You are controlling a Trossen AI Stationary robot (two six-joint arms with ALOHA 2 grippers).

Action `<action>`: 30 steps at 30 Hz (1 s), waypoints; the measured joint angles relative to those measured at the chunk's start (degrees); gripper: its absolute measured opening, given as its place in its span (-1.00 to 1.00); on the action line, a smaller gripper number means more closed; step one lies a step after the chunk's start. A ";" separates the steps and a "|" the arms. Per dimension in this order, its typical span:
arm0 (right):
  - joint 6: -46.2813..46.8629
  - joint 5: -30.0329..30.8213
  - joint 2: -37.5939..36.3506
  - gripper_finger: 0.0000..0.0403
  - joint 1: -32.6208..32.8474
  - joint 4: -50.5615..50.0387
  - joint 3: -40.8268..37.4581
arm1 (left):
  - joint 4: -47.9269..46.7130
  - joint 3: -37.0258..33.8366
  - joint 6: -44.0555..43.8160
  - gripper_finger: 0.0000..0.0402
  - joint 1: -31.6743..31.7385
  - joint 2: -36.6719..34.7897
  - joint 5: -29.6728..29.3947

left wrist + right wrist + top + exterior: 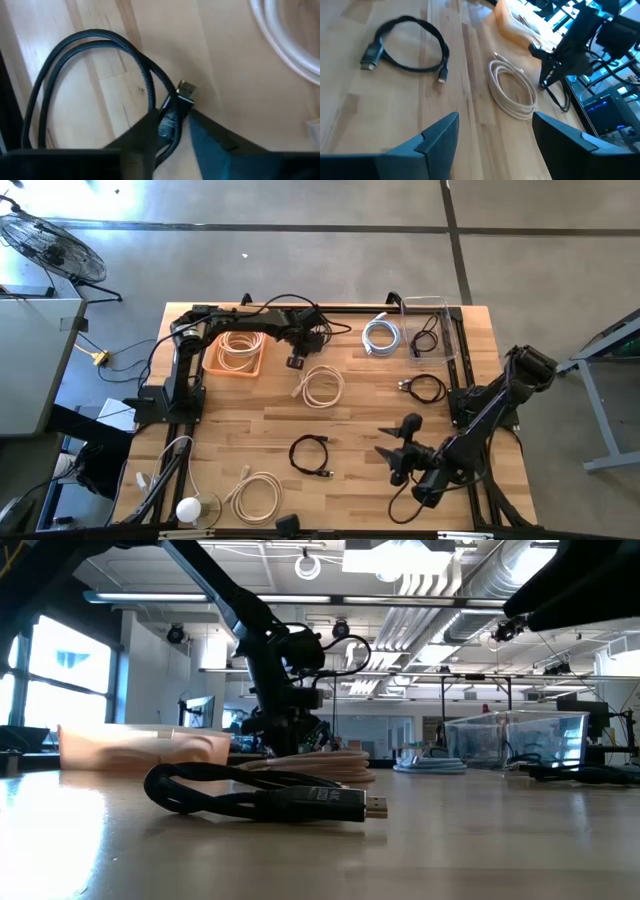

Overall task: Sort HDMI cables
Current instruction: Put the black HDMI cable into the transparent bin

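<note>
left wrist view: the left gripper (172, 131) has its two fingers drawn in narrow around the plug end of a thin black cable (100, 55), which lies between them, not yet gripped; the metal tip pokes out past the fingertips and the loops trail over the wood.
left gripper from above: it (298, 360) hangs over the far middle of the table (360, 430), just beside the orange tray (236, 367).
orange tray: holds a coiled cream cable (238, 346).
cream coil mid-table: a second cream cable (322, 387) lies on the wood just in front of the left gripper.
right gripper: it (495, 132) stands with fingers part open and nothing between them, over the near right part of the table (398, 442).
black cable near front: a coiled black cable (311, 454) lies near the middle front, to the left of the right gripper; in the low view it (262, 796) is closest to the camera, plug pointing right.
clear bin: a see-through box (440, 330) at the far right corner holds a dark cable (427, 340).
silvery cable: a pale coil (381, 335) lies just left of the clear bin.
black cable at right: another black coil (424, 388) lies in front of the clear bin.
front left: a cream coil (257, 492) lies near the front edge.
</note>
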 joint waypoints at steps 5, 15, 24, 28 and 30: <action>-0.18 -0.34 0.00 0.22 -0.57 1.50 -0.73 | -0.81 0.09 -1.04 -0.93 1.37 -0.07 -0.27; -4.79 -0.25 0.00 0.22 -0.39 6.25 -0.73 | -4.20 -0.19 -5.43 -0.99 0.42 -2.01 0.90; -4.81 5.84 -0.02 0.22 -0.37 13.97 -0.73 | -11.19 -0.31 -5.41 -0.99 -5.83 -10.26 2.82; -1.26 3.84 -0.02 0.22 -0.98 18.33 -0.70 | -13.68 -0.26 -6.38 -1.00 -9.70 -16.30 2.91; -3.19 1.33 -0.02 0.22 -1.37 19.72 -0.70 | -14.87 -0.24 -6.96 -1.00 -12.06 -19.65 3.27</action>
